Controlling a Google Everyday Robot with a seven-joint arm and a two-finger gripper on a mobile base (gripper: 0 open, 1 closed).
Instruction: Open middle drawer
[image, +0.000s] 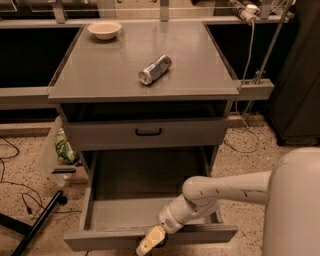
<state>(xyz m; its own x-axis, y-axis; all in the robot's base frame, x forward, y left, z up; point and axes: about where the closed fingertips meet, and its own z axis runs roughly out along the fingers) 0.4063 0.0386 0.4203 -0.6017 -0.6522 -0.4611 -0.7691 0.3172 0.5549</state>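
The grey cabinet (145, 90) has a closed upper drawer (100, 136) with a small black bar handle (148, 132). Below it the middle drawer (100, 240) stands pulled far out toward me, and its inside (130, 212) is empty. Its handle is hidden. My gripper (150, 242), cream-tipped on a white arm (225, 187), is at the middle of this drawer's front edge, reaching over it from the right. Any drawer below is hidden.
A silver can (154, 69) lies on its side on the cabinet top, and a pale bowl (104, 29) stands at the back left. A green bag (62, 149), a black stand leg (40, 222) and cables are on the floor at left. A dark cabinet (300, 75) stands at right.
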